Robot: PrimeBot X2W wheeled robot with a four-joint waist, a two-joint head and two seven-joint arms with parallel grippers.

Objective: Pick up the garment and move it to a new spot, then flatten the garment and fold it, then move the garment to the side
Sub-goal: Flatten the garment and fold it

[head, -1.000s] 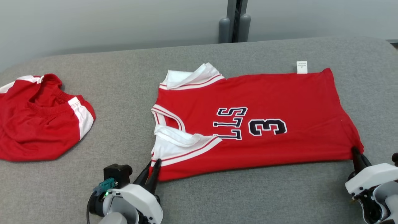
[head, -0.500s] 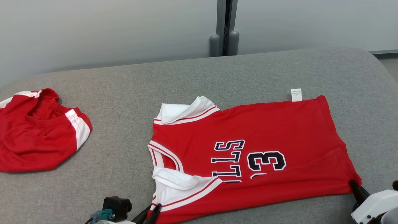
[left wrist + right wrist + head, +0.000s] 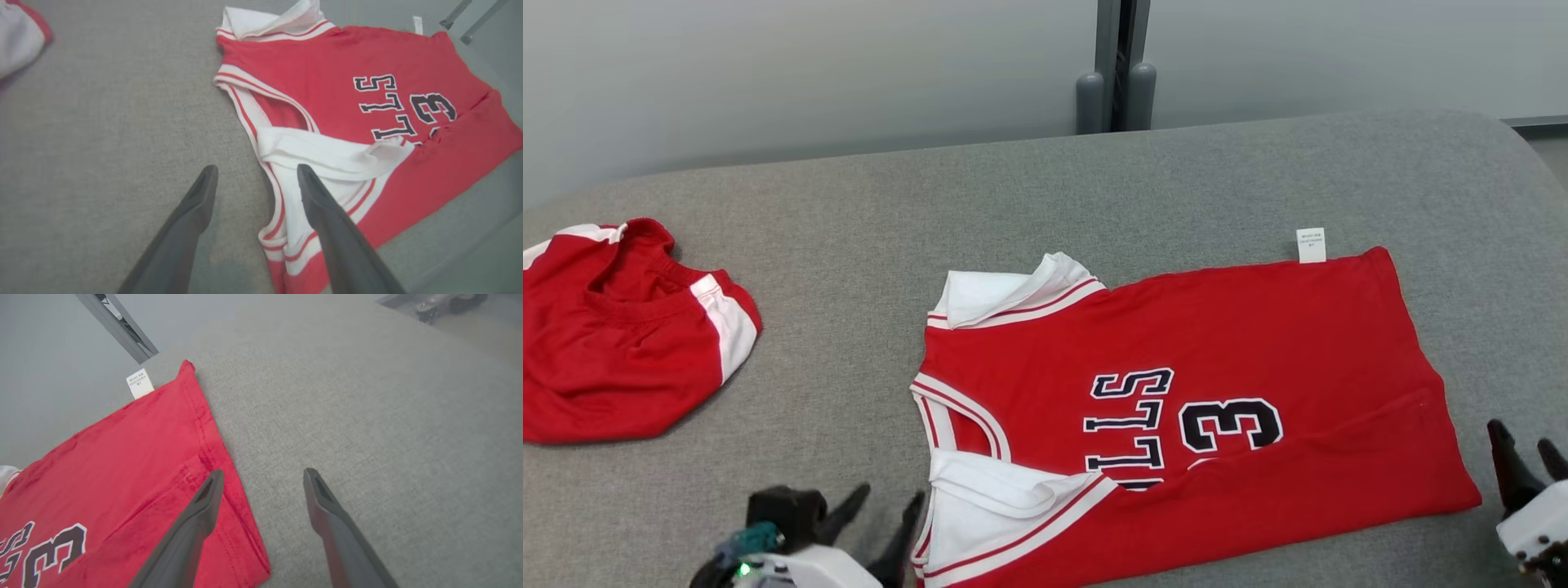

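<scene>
In the head view you see the red jersey (image 3: 1192, 392) lying spread on the grey padded surface (image 3: 1094, 188), right of centre, its neck and white-trimmed armholes towards the left and its hem towards the right, with a white label (image 3: 1311, 245) sticking out at the far hem corner. Its near long edge is folded up over the body and covers part of the dark lettering. A second red garment (image 3: 621, 327) lies crumpled well apart at the far left, and a grey post (image 3: 1116, 65) stands behind the surface. Your left gripper (image 3: 880, 514) sits at the bottom edge just beside the jersey's near shoulder corner, fingers spread and holding nothing. Your right gripper (image 3: 1529, 457) sits at the lower right just off the near hem corner, also spread and empty. In the left wrist view the left gripper (image 3: 257, 171) stands wide open above the cloth. One finger is over bare grey surface and the other over the white armhole panel of the jersey (image 3: 327, 73). In the right wrist view the right gripper (image 3: 264, 475) is equally wide apart. One finger shows over the hem edge of the jersey (image 3: 122, 457) and the other over bare surface, and the label (image 3: 140, 383) is at the far corner.
</scene>
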